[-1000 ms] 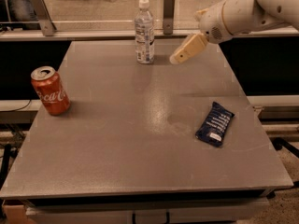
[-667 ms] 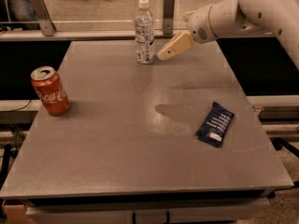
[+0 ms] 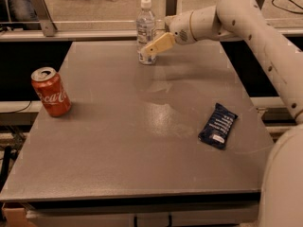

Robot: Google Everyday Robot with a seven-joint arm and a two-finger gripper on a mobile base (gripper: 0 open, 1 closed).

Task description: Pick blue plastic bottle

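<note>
one gripper, right at the bottle

blue plastic bottle stands upright at the far edge of the grey table, white cap on. gripper comes in from the right, its tan end crossing the bottle's lower half. whether it has a hold can't be made out. red coca-cola can sits left, dark blue snack packet right, both well apart.
</note>
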